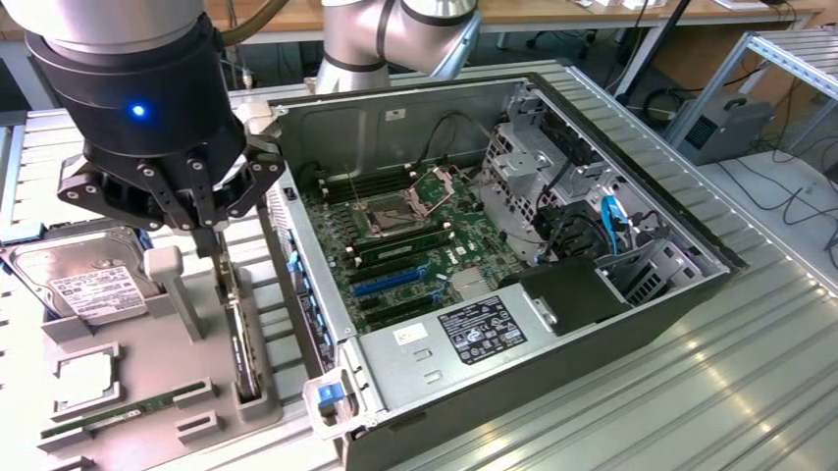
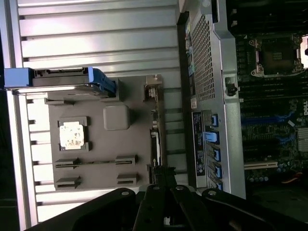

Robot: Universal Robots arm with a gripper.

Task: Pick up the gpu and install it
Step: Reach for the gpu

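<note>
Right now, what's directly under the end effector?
The gpu, standing on edge in the grey holder. The end effector covers one end of the card, so any grip there is hidden.

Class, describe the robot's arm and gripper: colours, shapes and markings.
The arm has silver-grey rounded tube segments. Its wrist is a black cylinder with a small blue light. The gripper is black, with bolted linkage bars.

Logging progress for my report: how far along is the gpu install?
Done: nothing yet. The gpu stands on edge in its slot in the grey tray, not lifted. In hand: the gripper sits right at one end of the card; a firm hold can't be confirmed. Left: the whole install, since the blue slots on the motherboard are bare.
</note>
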